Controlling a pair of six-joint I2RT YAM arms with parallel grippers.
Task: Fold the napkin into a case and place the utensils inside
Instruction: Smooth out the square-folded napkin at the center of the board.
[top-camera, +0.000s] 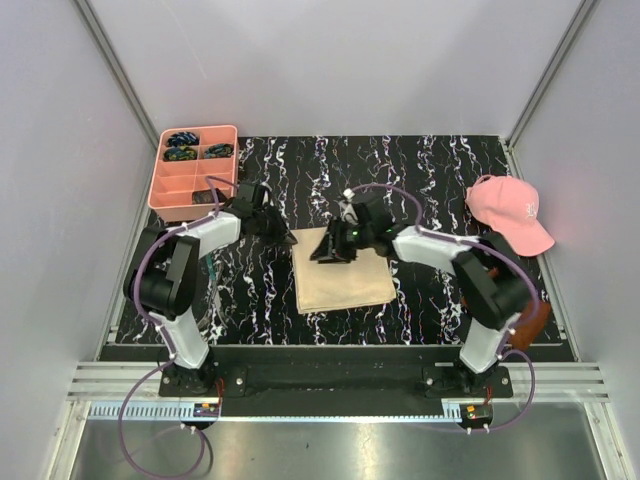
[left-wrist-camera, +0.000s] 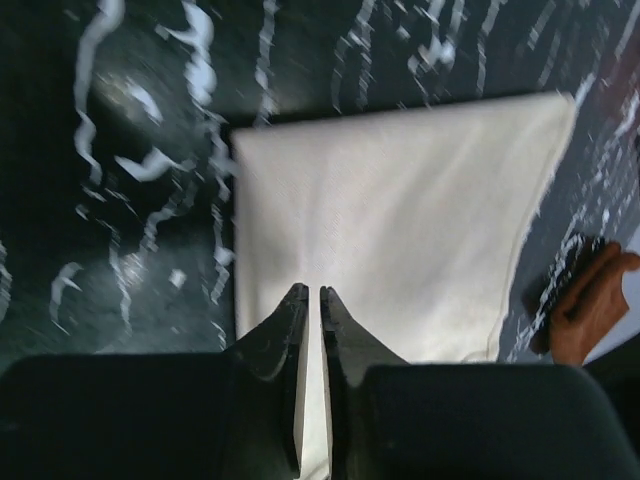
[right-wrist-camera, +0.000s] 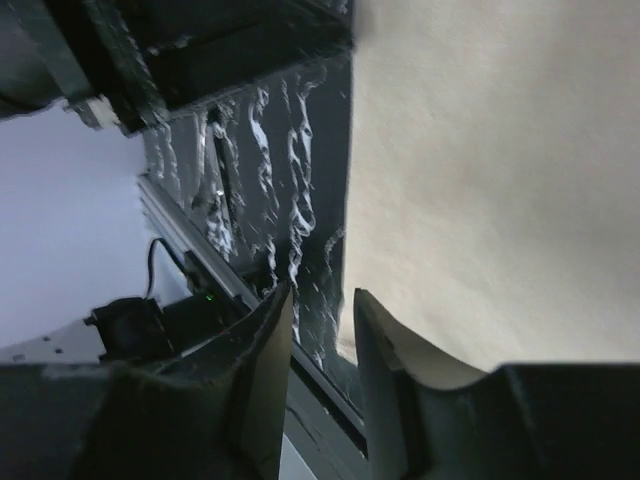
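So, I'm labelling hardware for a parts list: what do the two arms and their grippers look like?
Both the left arm and right arm have white links between bulky black joints, with purple cables looping alongside to the bases. The left gripper and right gripper have black, tapered fingers.
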